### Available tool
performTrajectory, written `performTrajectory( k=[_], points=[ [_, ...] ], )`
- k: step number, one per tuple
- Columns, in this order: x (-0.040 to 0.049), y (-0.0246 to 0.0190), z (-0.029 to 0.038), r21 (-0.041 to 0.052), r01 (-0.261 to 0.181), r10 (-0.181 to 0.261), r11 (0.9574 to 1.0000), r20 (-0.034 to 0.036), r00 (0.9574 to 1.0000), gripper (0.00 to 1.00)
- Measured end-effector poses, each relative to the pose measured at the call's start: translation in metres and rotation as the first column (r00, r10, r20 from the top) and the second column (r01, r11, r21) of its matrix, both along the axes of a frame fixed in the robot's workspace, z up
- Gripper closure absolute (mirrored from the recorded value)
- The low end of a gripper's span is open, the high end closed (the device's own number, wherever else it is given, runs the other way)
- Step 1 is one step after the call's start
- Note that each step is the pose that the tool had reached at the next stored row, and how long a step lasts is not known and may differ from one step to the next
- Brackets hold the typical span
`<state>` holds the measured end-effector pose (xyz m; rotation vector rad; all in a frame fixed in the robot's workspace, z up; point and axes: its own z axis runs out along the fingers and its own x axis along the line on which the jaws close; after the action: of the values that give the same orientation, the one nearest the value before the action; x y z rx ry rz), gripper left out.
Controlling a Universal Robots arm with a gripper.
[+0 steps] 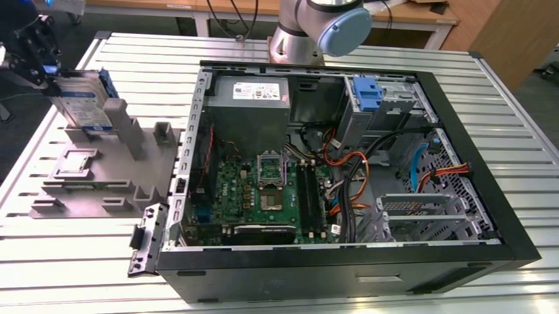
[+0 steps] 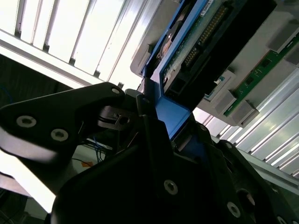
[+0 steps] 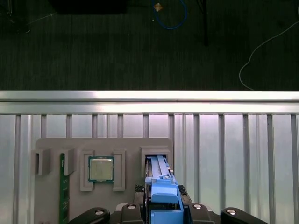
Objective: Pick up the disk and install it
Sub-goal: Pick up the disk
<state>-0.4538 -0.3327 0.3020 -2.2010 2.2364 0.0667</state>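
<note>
While upright at its holder (image 1: 96, 171), disk (image 1: 85, 99) in gripper (image 1: 51, 73).

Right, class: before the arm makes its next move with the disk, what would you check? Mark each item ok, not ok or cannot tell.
1. Gripper closed on the disk: ok; in the second wrist view it clamps the blue carrier.
2. Disk upright: ok.
3. Disk lifted clear of the grey holder block: cannot tell; its lower edge sits at the slot.
4. Computer case open on top: ok.
5. Drive bay free to take the disk: cannot tell.
</note>
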Motion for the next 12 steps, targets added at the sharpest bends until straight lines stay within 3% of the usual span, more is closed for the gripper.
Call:
performTrajectory(
  k=[12],
  points=[
    [0.0, 0.0, 0.0065, 0.0, 0.0, 0.0, 1.0, 0.0, 1.0, 0.63]
  ],
)
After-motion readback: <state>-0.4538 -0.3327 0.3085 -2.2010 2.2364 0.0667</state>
